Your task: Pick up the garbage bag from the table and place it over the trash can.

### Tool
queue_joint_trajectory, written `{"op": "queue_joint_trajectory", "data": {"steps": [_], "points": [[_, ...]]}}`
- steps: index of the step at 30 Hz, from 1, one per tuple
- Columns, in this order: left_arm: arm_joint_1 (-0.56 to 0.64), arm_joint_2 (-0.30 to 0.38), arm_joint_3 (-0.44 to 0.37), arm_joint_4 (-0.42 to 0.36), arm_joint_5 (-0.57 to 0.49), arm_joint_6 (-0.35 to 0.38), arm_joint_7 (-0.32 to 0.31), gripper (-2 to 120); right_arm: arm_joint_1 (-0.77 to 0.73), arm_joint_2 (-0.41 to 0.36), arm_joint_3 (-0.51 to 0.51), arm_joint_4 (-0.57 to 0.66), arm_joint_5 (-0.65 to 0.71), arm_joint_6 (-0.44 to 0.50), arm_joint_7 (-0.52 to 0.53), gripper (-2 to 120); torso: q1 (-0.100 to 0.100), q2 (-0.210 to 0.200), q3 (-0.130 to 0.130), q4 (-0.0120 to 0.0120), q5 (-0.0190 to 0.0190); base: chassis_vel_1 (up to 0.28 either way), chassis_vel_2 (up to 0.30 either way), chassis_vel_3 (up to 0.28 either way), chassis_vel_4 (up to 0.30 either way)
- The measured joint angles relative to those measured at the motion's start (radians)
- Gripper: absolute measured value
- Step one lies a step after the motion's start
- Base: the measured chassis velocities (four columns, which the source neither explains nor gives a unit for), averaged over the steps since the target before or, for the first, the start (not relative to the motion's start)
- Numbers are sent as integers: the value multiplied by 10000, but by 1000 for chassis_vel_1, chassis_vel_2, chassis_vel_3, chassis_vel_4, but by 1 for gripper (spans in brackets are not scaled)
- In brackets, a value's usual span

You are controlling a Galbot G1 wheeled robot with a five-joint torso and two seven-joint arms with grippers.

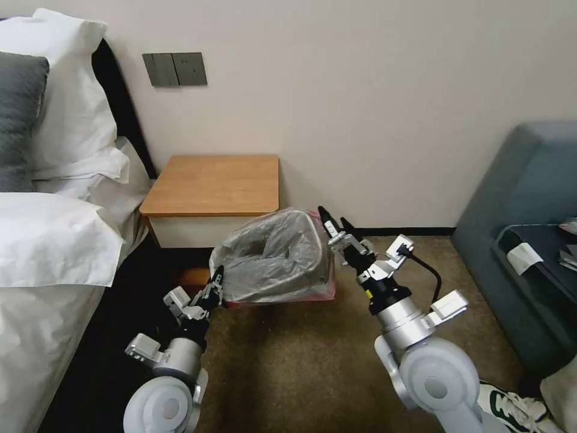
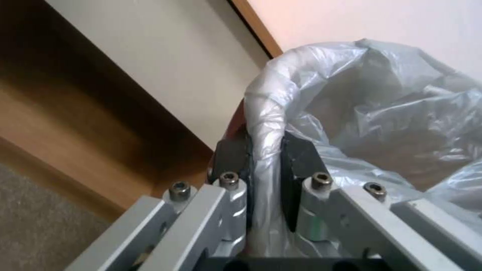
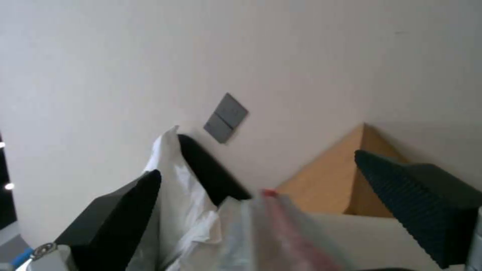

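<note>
The garbage bag (image 1: pixel 273 255), grey crinkled plastic with a pinkish-red edge, is draped over the trash can, which my left gripper holds up off the carpet in front of the table (image 1: pixel 216 183). My left gripper (image 1: pixel 216 279) is at the bag's near left corner. In the left wrist view it (image 2: pixel 266 154) is shut on the bag-wrapped rolled rim, one finger on each side of the plastic (image 2: pixel 382 113). My right gripper (image 1: pixel 332 215) stands open at the bag's far right corner. In the right wrist view its fingers (image 3: pixel 257 163) are spread wide above the bag's reddish edge (image 3: pixel 271 233).
A bed with white pillows (image 1: pixel 54 240) fills the left side. A grey sofa (image 1: pixel 517 198) and a dark table (image 1: pixel 541 252) stand on the right, with a shoe (image 1: pixel 511 409) near my base. Open brown carpet (image 1: pixel 288 361) lies between my arms.
</note>
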Motion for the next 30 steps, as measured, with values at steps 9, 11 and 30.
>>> {"op": "queue_joint_trajectory", "data": {"steps": [9,11,30], "points": [[82,33,1,-239,-241,38,53,7,105,-64,102,-797,310,20,-200,98,0,0,0,0,3,0,0,0,0],[51,30,8,-252,-264,49,71,7,151,-140,-33,-830,453,-88,-207,97,0,0,0,-1,1,0,0,0,0],[-8,-28,31,-277,-355,68,108,7,220,-255,-157,-948,396,-214,-769,82,0,0,0,-1,1,0,0,0,0]]}}
